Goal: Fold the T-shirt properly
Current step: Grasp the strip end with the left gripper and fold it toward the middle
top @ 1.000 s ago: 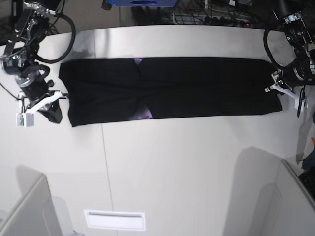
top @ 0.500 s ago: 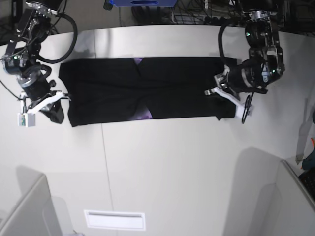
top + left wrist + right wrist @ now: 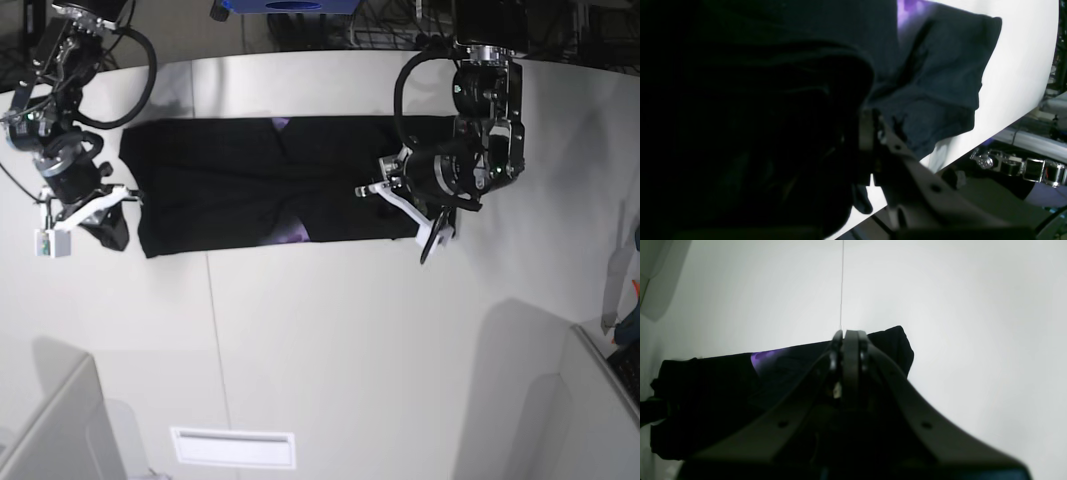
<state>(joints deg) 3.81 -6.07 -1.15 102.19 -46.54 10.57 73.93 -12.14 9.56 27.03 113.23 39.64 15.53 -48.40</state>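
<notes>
The black T-shirt lies as a long folded strip across the far half of the white table, with purple print peeking out at its fold. My left gripper is shut on the T-shirt's right end and holds it raised above the strip. In the left wrist view, dark cloth hangs over the fingers. My right gripper is shut at the strip's left edge. Its closed tips sit over the T-shirt; pinched cloth cannot be made out.
Grey partitions stand at the near left and near right. A white slot plate is set into the table's near side. A blue box and cables lie beyond the far edge.
My left gripper has carried the T-shirt's right end a long way leftward over the strip, so the visible strip is shorter. The right arm has stayed in place.
</notes>
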